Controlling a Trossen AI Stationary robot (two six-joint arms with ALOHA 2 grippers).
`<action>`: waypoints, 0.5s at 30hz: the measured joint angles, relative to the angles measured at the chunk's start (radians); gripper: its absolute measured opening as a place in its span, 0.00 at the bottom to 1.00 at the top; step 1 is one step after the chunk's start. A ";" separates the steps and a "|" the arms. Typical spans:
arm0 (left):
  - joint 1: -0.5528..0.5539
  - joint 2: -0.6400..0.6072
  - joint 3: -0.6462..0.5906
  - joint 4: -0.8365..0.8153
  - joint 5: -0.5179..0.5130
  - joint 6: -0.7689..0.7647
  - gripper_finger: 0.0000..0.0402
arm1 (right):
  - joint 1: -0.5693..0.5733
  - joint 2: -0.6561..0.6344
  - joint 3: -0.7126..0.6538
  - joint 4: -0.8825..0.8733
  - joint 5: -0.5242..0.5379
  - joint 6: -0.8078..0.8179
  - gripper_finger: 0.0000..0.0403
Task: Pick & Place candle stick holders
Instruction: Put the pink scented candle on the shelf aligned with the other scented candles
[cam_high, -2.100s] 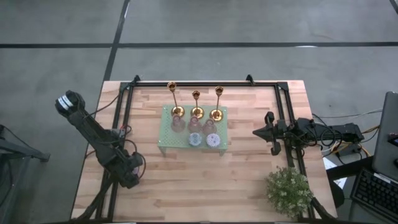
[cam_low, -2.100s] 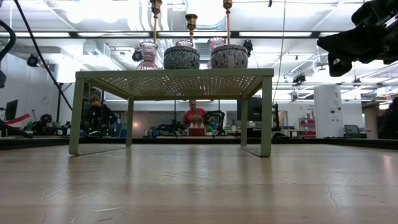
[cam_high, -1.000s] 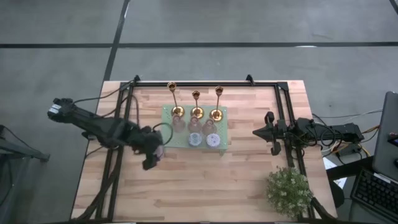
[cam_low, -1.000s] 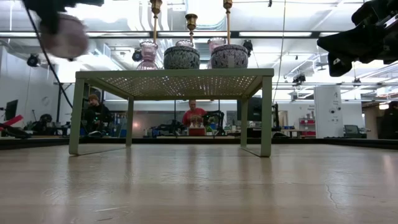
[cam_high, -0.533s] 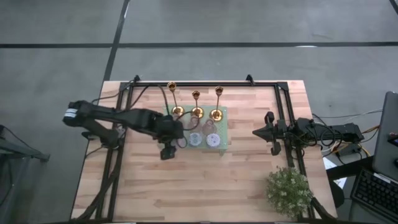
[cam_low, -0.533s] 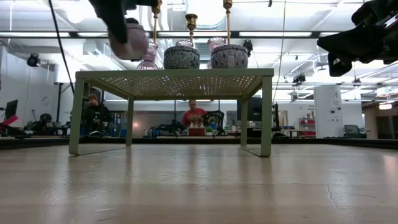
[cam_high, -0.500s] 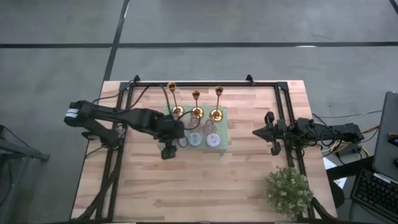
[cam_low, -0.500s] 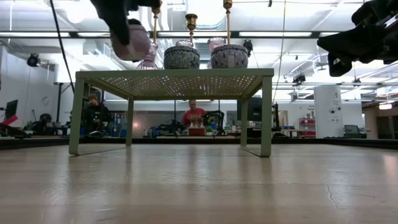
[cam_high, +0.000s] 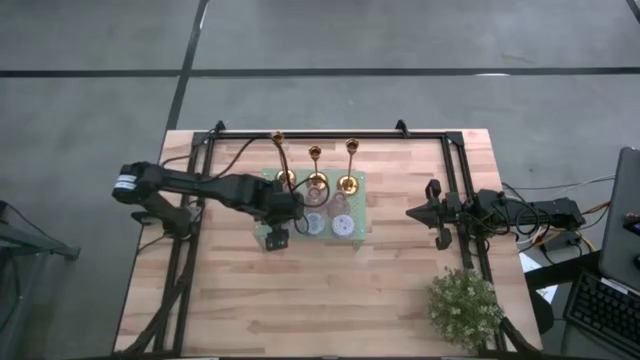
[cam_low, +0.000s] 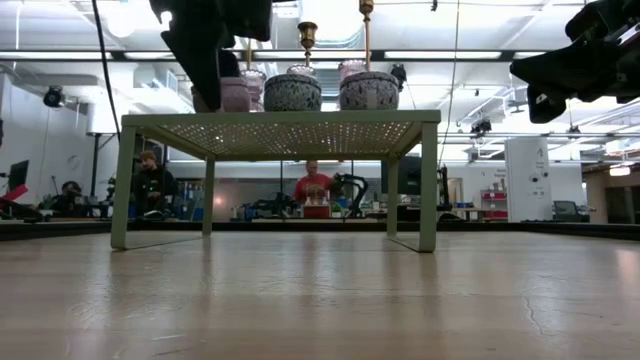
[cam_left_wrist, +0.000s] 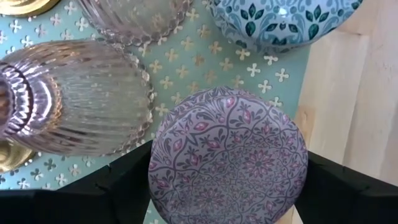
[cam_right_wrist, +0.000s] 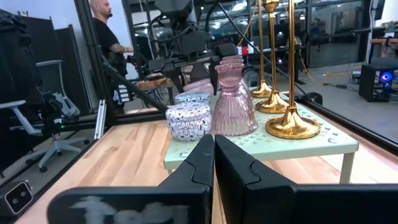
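Three gold candle stick holders (cam_high: 316, 168) stand on their round bases along the far row of a pale green stand (cam_high: 352, 238); they also show in the right wrist view (cam_right_wrist: 291, 74). My left gripper (cam_high: 277, 224) is over the stand's near left corner, shut on a squat round pink patterned piece (cam_left_wrist: 227, 155), which also shows in the low view (cam_low: 236, 93). Pink ribbed glass pieces (cam_left_wrist: 68, 93) and a blue patterned piece (cam_left_wrist: 280, 18) sit beside it on the stand. My right gripper (cam_high: 413, 212) waits shut at the table's right side. My left gripper pinches the pink round piece by its two opposite sides (cam_left_wrist: 155, 168) between its two fingers (cam_left_wrist: 118, 183). The fingers come from above, slanting down. The piece sits upright, lid up, at the stand's near left corner; whether its bottom touches the stand cannot be told.
A potted green plant (cam_high: 465, 308) stands at the table's near right corner. A black frame (cam_high: 330, 132) runs along the far edge and both sides. Bare wood lies in front of the stand. People sit in the room behind (cam_low: 315, 185).
My left gripper has carried the pink round piece toward the table's right and slightly far, from left of the stand to over its near left corner. It has rolled at the wrist and come up, so the piece is now level with the stand's top.
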 joint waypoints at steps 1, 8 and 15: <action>0.000 0.000 0.000 -0.001 0.000 -0.006 0.79 | 0.000 0.000 0.000 0.000 0.000 0.000 0.02; 0.000 -0.003 0.000 0.004 -0.011 -0.054 0.83 | 0.000 0.000 0.000 0.000 0.000 0.000 0.02; 0.000 -0.004 0.000 0.006 -0.019 -0.064 0.85 | 0.000 0.000 0.000 0.000 0.000 0.000 0.02</action>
